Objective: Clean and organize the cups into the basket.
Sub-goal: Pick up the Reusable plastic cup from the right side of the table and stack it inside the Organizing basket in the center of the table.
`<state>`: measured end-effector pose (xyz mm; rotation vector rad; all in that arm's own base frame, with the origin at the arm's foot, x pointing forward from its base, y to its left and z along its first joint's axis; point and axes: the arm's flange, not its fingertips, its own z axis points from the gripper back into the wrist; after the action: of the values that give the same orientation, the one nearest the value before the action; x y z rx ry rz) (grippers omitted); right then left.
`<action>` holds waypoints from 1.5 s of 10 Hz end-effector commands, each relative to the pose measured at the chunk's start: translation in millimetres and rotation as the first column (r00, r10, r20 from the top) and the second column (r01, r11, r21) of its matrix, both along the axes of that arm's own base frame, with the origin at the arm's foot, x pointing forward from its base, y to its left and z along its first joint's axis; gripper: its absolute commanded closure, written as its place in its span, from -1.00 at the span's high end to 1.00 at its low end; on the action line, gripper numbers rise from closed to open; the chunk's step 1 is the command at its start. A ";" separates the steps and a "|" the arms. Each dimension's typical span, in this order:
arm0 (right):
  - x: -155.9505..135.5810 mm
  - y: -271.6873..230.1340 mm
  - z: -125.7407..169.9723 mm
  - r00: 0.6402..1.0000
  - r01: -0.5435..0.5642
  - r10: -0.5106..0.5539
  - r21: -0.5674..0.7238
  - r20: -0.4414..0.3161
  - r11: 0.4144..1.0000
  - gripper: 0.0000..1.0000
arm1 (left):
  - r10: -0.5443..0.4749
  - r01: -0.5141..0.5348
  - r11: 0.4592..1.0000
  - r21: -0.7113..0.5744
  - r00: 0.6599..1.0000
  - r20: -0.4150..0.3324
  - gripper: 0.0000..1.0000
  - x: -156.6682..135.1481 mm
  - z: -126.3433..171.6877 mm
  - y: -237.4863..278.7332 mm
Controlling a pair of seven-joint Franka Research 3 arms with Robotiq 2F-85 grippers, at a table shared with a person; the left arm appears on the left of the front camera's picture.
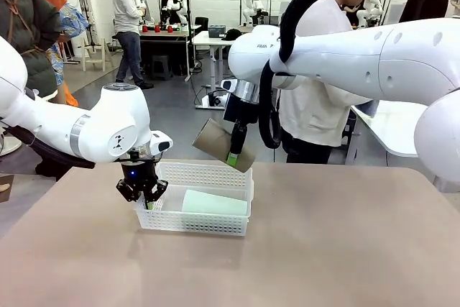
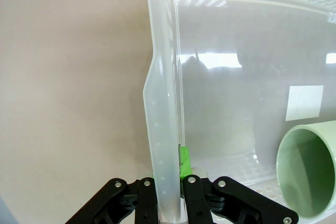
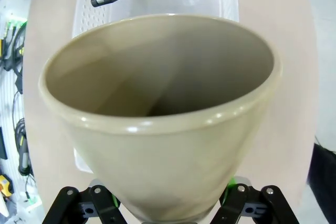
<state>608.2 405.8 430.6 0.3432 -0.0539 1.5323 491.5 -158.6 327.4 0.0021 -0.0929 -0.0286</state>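
**me:** Left gripper (image 1: 147,200) is pinched tight on the basket (image 1: 208,175), one finger on each side of its left wall. The wall is thin, so the jaws are nearly together.

**ops:** Confirmed from the wrist?

**me:** Yes. The left wrist view shows the basket wall (image 2: 163,129) running straight up between my fingers (image 2: 185,163), with the green pad against the inside face.

**ops:** Where's the basket sitting?

**me:** Flat on the table (image 1: 323,249), left of centre, towards the far side.

**ops:** Right side?

**me:** Right gripper (image 1: 233,152) is holding a tan cup (image 1: 215,141), jaws spread wide around its body. The cup is off the table and tilted, hanging over the basket's far edge near the right corner. In the right wrist view I look into the open mouth of the tan cup (image 3: 157,93), with the basket beyond it.

**ops:** Anything in the basket?

**me:** One mint cup (image 1: 214,203), lying on its side on the basket floor towards the right end. Its mouth (image 2: 310,166) faces my left gripper.

**ops:** Person?

**me:** Standing at the far side in a white top (image 1: 316,98), behind my right arm. I can't tell where their hands are.
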 end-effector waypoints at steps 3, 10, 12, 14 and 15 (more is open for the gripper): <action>0.3 -0.3 0.0 1.000 0.001 -0.001 0.000 0.001 1.000 0.61 | -0.001 0.001 1.000 0.002 1.000 -0.002 -1.00 -0.1 -2.0 -0.4; -13.5 48.8 -48.7 0.992 0.004 0.019 -0.183 0.123 0.983 0.61 | -0.001 0.001 1.000 0.002 1.000 -0.002 -1.00 -0.1 -2.0 -0.4; -16.3 47.6 -64.0 0.989 0.026 0.005 -0.201 0.150 0.979 0.61 | -0.001 0.001 1.000 0.002 1.000 -0.002 -1.00 -0.1 -2.0 -0.4; -16.0 46.2 -78.4 0.989 0.025 0.006 -0.208 0.145 0.978 0.61 | -0.001 0.001 1.000 0.002 1.000 -0.002 -1.00 -0.1 -2.0 -0.4; -14.3 45.7 -81.6 0.991 0.021 0.007 -0.204 0.137 0.979 0.61 | -0.001 0.001 1.000 0.002 1.000 -0.002 -1.00 -0.1 -2.0 -0.4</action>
<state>595.1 450.4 352.1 0.1051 -0.0009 1.5600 491.4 -158.7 327.3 0.0021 -0.0927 -0.0287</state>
